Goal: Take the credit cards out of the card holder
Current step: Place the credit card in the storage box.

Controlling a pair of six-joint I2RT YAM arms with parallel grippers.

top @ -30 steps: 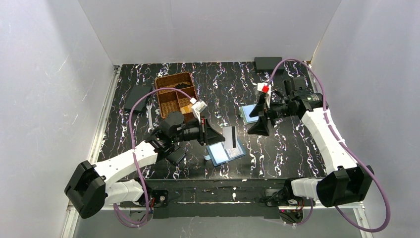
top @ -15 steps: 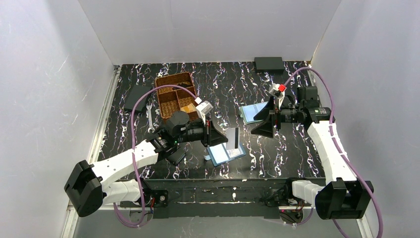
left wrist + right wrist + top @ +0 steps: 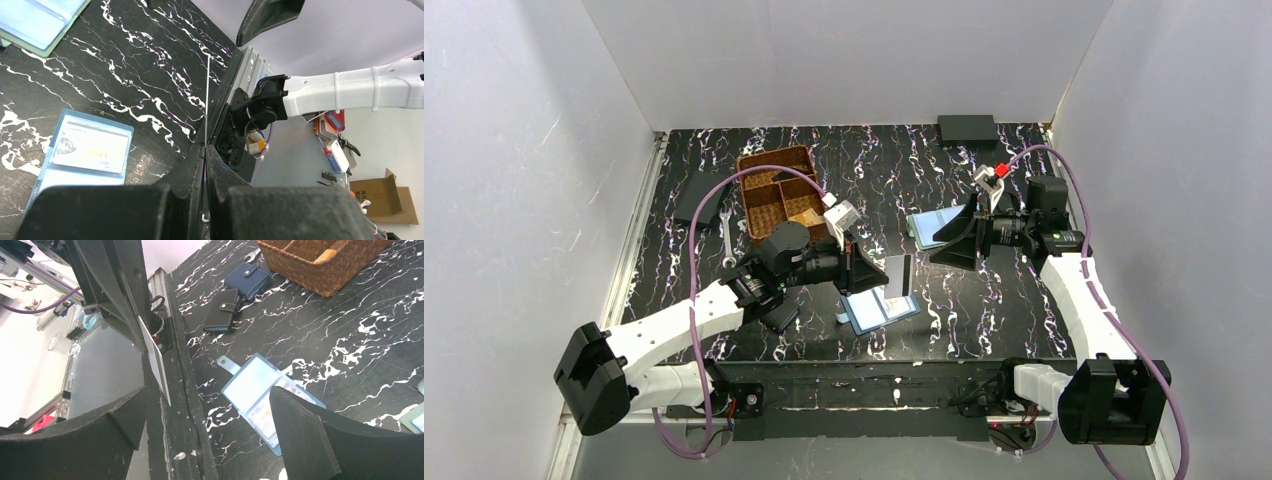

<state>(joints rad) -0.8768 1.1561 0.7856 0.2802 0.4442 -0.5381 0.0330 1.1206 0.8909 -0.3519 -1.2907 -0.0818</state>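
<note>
The card holder (image 3: 881,308) lies open on the black marbled table, and one whitish credit card (image 3: 90,149) sits in its right pocket. My left gripper (image 3: 882,274) is shut on another credit card (image 3: 904,272) and holds it upright high above the holder. That card is a thin edge-on line (image 3: 206,95) in the left wrist view, rising from the pinched fingertips (image 3: 199,155). My right gripper (image 3: 946,242) hangs open to the right of the card and faces it. In the right wrist view the card (image 3: 155,360) and the holder (image 3: 252,395) lie between its spread fingers (image 3: 310,440).
A paler blue folding holder (image 3: 932,224) lies under the right gripper. A woven basket (image 3: 779,195) stands at back left, with a wrench (image 3: 727,235) and a dark wallet (image 3: 702,195) beside it. Navy (image 3: 247,277) and black (image 3: 222,310) wallets lie near the left arm.
My left gripper has barely moved and still holds the card upright over the holder. The right gripper has turned almost in place, still open and pointed at the card.
</note>
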